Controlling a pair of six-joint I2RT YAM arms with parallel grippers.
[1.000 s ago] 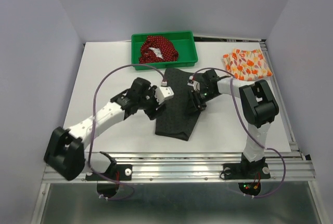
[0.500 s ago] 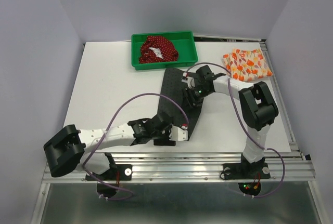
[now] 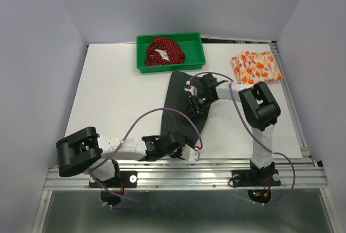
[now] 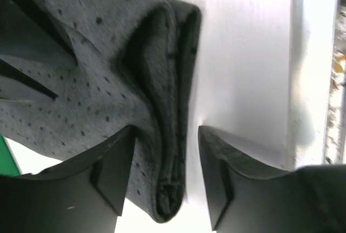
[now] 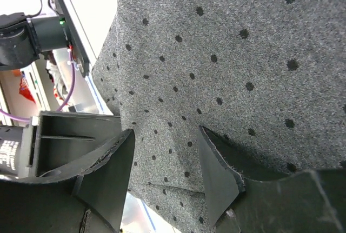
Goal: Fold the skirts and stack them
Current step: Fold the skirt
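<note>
As the left end effector (image 4: 166,134) has swung to 6 o'clock, released astride the charcoal skirt (image 3: 181,111) hem, the right end effector (image 5: 165,133), also spread, pins it mid-bench (image 3: 119,98): stretched flat, seemingly ready for folding.

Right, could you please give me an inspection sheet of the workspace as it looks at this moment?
Surface: white table, no spills seen.
Job's things: grey skirt laid lengthwise at the centre; red dotted skirt bunched in the green tray; orange patterned skirt folded at the far right.
Clutter: green tray at the far edge; nothing else seen.
Grippers: left gripper open, straddling the grey skirt's near folded edge; right gripper open, over the skirt's far part.
Cables: left purple cable loops over the grey skirt; right purple cable arcs beside its arm.
Surroundings: pale walls on three sides; metal rail along the near edge.
</note>
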